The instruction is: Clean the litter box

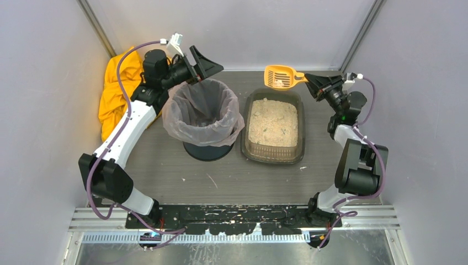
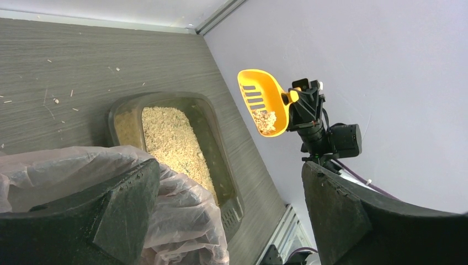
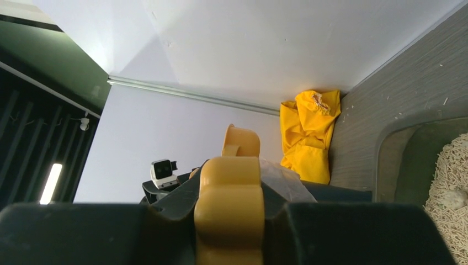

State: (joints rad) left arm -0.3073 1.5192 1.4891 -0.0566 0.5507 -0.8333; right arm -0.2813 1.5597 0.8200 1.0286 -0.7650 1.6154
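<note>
The right claw [image 1: 310, 79] clenches an orange slotted plastic scoop [image 1: 278, 77] near the dark translucent litter box [image 1: 274, 157]; left claw [image 1: 194, 62] released.

Bin [image 1: 177, 118] crowds litter box [image 1: 273, 157] left; right side open

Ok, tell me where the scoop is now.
Top view, back right: the orange scoop is held aloft by the right gripper, near the far end of the litter box.
</note>
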